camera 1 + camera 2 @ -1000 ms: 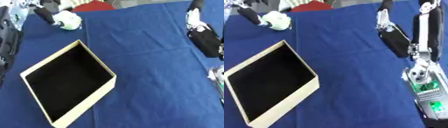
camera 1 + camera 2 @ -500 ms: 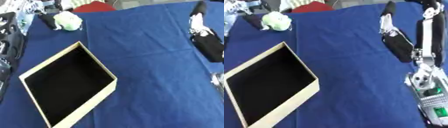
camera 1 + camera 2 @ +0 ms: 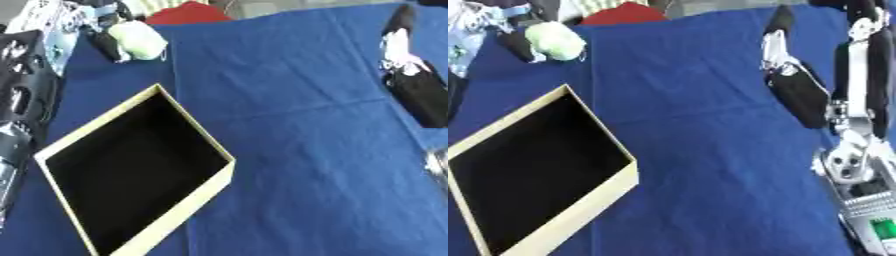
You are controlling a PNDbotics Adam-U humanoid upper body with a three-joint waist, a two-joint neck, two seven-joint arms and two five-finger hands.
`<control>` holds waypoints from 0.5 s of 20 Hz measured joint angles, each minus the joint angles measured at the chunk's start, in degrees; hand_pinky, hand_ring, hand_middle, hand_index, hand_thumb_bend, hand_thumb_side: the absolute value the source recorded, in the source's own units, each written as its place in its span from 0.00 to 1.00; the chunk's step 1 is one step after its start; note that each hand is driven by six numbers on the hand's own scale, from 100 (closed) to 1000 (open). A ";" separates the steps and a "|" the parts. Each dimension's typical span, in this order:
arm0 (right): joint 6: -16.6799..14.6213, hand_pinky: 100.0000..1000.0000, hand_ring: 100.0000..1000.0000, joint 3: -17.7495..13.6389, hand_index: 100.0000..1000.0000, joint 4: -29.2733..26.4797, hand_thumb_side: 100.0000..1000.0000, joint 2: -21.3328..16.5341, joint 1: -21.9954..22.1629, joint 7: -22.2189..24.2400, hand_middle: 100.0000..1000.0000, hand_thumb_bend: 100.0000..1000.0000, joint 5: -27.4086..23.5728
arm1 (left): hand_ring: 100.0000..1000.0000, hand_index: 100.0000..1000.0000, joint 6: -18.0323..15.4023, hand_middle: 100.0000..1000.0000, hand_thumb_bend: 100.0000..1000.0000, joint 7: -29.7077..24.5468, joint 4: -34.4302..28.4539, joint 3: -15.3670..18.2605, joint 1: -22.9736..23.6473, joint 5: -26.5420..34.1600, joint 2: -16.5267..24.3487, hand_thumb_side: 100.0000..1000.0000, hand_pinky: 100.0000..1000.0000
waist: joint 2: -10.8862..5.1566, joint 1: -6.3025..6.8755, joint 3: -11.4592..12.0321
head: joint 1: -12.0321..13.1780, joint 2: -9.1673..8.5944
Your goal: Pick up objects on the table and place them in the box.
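Note:
A pale green, rounded object [image 3: 137, 40] is at the far left of the blue cloth. My left hand [image 3: 103, 44] comes in from the top left corner and its dark fingers curl against the object's left side. The open box [image 3: 188, 134], cream-walled and black inside, lies at the lower left with nothing showing in it. My right hand [image 3: 796, 90] rests open at the right, fingers bent and pointing away, holding nothing.
A red thing [image 3: 186, 12] lies beyond the cloth's far edge. My left arm's black frame [image 3: 22, 75] runs down the left side. My right forearm [image 3: 859, 95] and a silver part with a green patch [image 3: 870, 220] fill the right edge.
The whole view has shifted slightly. The left hand stays at the pale green object, and the right hand keeps its place at the right.

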 measured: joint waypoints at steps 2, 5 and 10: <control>0.32 0.93 0.73 0.00 0.87 0.00 0.49 0.00 0.00 -0.32 0.72 0.00 -0.10 | 0.78 0.76 -0.18 0.71 0.25 -0.16 0.00 0.00 -0.02 0.27 -0.02 0.13 0.63 | 0.04 -0.05 0.03 | 0.00 0.00; 0.58 0.93 0.73 0.00 0.87 0.00 0.49 0.00 0.00 -0.65 0.72 0.00 -0.18 | 0.65 0.67 -0.16 0.55 0.02 -0.12 0.00 -0.01 -0.03 0.27 -0.27 0.04 0.49 | 0.14 -0.07 0.04 | 0.00 0.00; 0.64 0.93 0.73 0.00 0.87 0.00 0.49 0.00 0.01 -1.11 0.72 0.00 -0.69 | 0.56 0.61 0.29 0.46 0.00 1.86 0.01 -0.01 -0.03 0.61 -0.46 0.07 0.39 | 0.15 -0.22 -0.01 | 0.00 0.00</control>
